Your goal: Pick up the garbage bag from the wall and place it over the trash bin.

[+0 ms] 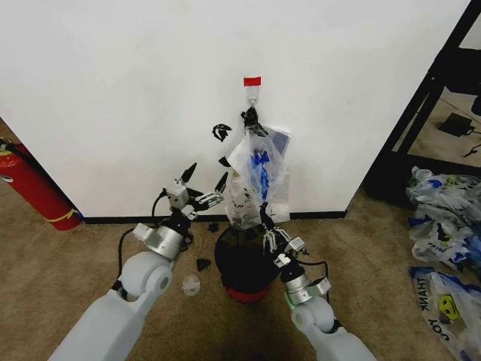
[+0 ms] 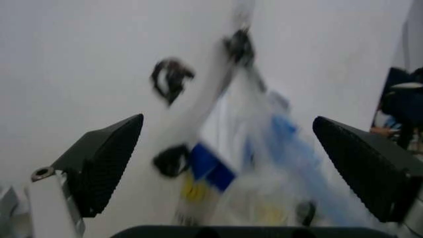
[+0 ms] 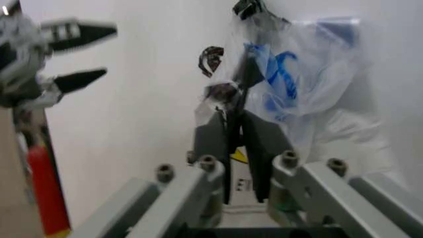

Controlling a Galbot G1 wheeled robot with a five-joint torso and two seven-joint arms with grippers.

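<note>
Standing at the far left against the white wall, a red fire extinguisher plays no part in the job. Next comes the left pincer, raised off the carpet with its black fingers spread wide and holding nothing; the left wrist view frames the bag between those spread pads, which suggests it is lined up to take the plastic from that side. Right of it, the garbage bag hangs by its knotted handles from a small hook under a strip of red tape, so its thin blue-patched body droops straight down toward the trash bin, which sits on the floor directly below, probably so the bag can be lowered onto it. The right pincer reaches up over the bin's rim, fingers closed together against the bag's lower part, apparently pinching the plastic. Heaped printed bags lie at the far right.
</note>
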